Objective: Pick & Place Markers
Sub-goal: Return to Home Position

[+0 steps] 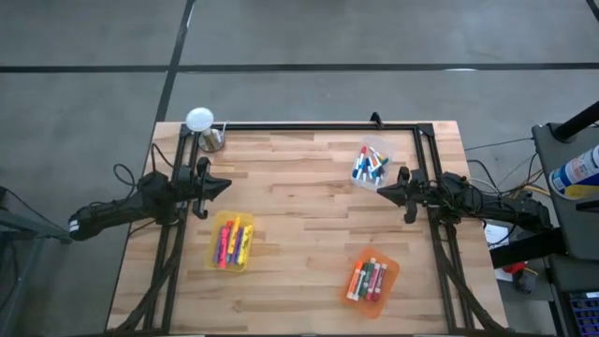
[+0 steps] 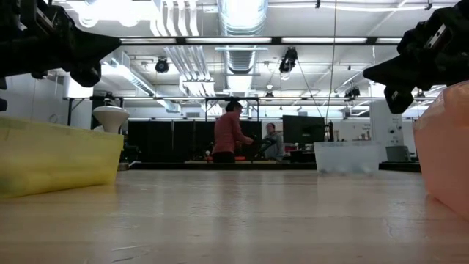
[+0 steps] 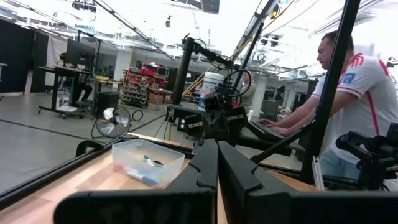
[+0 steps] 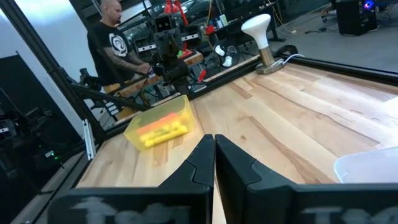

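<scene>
Three bins on the table (image 1: 299,225), and every one of the markers (image 1: 234,241) I can spot sits inside a bin. None lies loose on the wood.

Count:
- one yellow bin (image 1: 214,245) on the left arm's side
- one clear bin (image 1: 379,142) on the right arm's side
- one orange bin (image 1: 374,253), well apart from the clear one, also on the right side

Looks like five or six markers each in the yellow and orange bins, and maybe a few more in the clear one. They're too jumbled for an exact number.

Two grippers. The left gripper (image 1: 227,183) hovers near the yellow bin and the right gripper (image 1: 379,192) just beside the clear bin. Both have their fingers pressed together on nothing.

Honestly the only risk I see is that the right one is so close to the clear bin that a sloppy swing could clip it and tip markers out. Same deal for the left arm and the white lamp (image 1: 199,120) in the corner near it.
</scene>
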